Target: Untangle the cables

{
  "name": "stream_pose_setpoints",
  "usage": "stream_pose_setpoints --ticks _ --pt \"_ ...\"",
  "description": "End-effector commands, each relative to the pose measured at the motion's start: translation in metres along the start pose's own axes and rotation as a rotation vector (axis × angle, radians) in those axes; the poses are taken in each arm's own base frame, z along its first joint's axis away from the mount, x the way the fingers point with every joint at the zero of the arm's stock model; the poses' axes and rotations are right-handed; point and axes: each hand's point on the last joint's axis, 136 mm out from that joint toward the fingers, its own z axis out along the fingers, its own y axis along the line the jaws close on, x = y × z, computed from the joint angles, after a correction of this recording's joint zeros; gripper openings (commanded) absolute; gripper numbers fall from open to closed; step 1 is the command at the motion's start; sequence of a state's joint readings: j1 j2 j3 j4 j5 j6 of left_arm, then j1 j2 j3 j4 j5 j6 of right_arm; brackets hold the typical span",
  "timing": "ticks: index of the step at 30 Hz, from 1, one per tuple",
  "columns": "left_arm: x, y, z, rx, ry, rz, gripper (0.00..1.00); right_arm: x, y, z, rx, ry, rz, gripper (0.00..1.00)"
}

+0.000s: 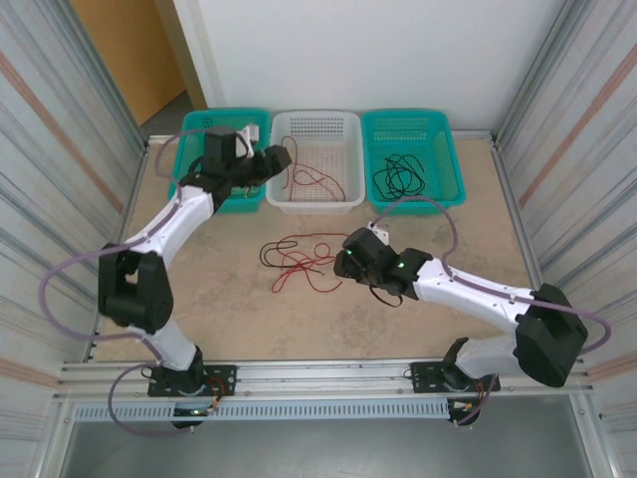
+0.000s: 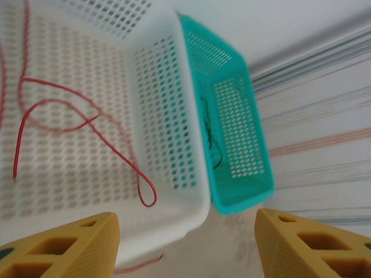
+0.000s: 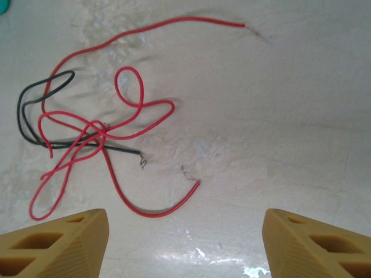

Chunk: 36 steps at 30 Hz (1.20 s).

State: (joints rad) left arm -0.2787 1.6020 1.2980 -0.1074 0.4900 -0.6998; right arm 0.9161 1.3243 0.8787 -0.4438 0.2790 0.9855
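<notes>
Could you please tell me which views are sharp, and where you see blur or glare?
Left wrist: soft and blurred, the red cable and white basket smeared. Right wrist: sharp on the tangled cables, with a bright glare patch on the table near the bottom edge. Top external: evenly lit, crisp, only faint shadows on the table.

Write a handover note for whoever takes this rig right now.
Grippers: both open and empty. The left gripper is over the white basket, the right gripper over the tangle on the table.
Done: a red cable lies in the white basket; black cables lie in the right teal basket.
Left: the tangle of red and black cables needs separating and sorting.
</notes>
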Motion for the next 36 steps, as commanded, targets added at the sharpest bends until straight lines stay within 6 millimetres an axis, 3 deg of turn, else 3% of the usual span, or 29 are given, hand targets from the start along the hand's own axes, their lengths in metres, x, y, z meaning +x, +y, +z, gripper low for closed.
stream_pose_setpoints --ticks 1,3,7,11,16,20,23,30,36 --pt "-0.001 -0.041 -0.063 0.009 -0.12 0.166 0.63 -0.014 0.01 -0.012 0.083 -0.14 -0.107 0.73" --pt "0.024 -0.03 -0.076 -0.054 -0.096 0.206 0.63 -0.013 0.02 -0.01 0.068 -0.155 -0.134 0.74" --pt "0.09 0.011 -0.088 -0.157 0.035 0.204 0.61 -0.015 0.027 -0.007 0.04 -0.173 -0.134 0.73" --pt "0.147 0.056 -0.093 -0.258 0.22 0.141 0.51 -0.02 0.015 -0.003 0.029 -0.129 -0.07 0.7" --pt "0.189 0.077 -0.078 -0.269 0.39 0.099 0.45 -0.019 0.001 0.005 -0.03 -0.049 0.022 0.65" --pt "0.203 0.088 -0.058 -0.345 0.47 0.15 0.42 -0.019 0.002 0.005 -0.064 -0.041 0.048 0.65" --pt "0.201 0.089 -0.044 -0.422 0.476 0.235 0.42 -0.015 0.003 0.007 -0.07 -0.022 0.052 0.63" --pt "0.204 0.081 -0.012 -0.539 0.539 0.428 0.44 -0.014 0.002 0.006 -0.068 -0.017 0.055 0.61" --pt "0.209 0.081 0.004 -0.539 0.541 0.372 0.55 -0.013 -0.003 0.005 -0.068 -0.023 0.061 0.61"
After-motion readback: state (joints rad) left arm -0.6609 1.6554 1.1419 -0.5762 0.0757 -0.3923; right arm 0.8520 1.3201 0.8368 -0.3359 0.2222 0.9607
